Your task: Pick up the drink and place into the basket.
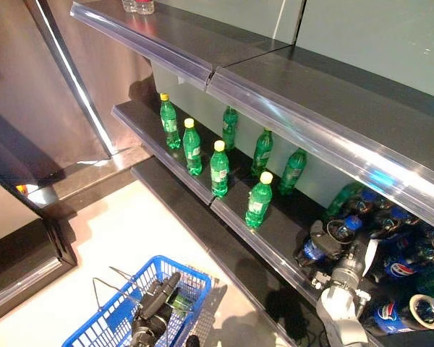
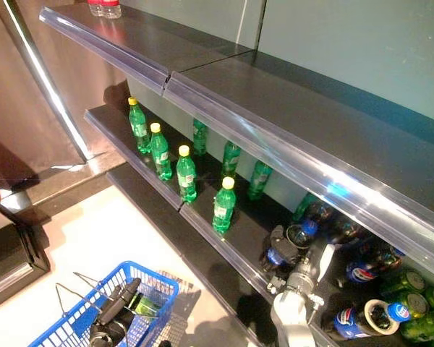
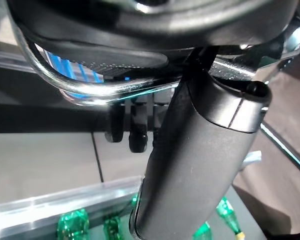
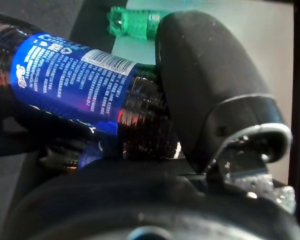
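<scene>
A dark cola bottle with a blue label and blue cap (image 1: 315,250) lies among others on the shelf at the lower right. My right hand (image 1: 331,242) reaches into that shelf. In the right wrist view the thumb (image 4: 205,90) is straight beside the bottle (image 4: 65,85), with the palm under it. My left hand (image 1: 155,303) is at the lower left, shut on the thin wire handles (image 3: 90,92) of the blue basket (image 1: 108,322), which hangs off the floor. A green bottle (image 1: 181,301) lies in the basket.
Green bottles with yellow caps (image 1: 218,168) stand along the middle shelf. Dark cola bottles and green cans (image 1: 398,269) crowd the shelf around my right hand. The upper shelf (image 1: 289,87) overhangs them. A metal post (image 1: 72,79) stands at the left.
</scene>
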